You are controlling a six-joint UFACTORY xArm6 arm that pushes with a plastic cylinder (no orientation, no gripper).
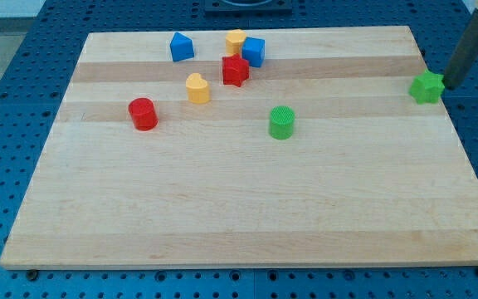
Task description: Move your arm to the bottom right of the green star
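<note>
Green cylinder [281, 122] sits nearest the view's bottom, alone around the middle of the bench [239, 208], a pale wooden board on a blue perforated surface. Red cylinder [143, 114] well to its left. Yellow heart-shaped block [197, 88] up and right of the red cylinder. Cluster near the view's top: red star [235, 71], blue cube [253, 51] just up-right of it, yellow block [236, 40] touching or just beside the blue cube on its left, shape hard to tell. Blue block with a peaked top [181, 46] apart to the left of that cluster. Green star [427, 86] is at the board's right edge, far from all other blocks. My tip [451, 84] is just beside the green star on its right, touching or nearly so, about level with it, not clearly below it; the rod leans up toward the view's top right corner. No gripper on this arm, only the rod, so there is no open or closed state to tell.
</note>
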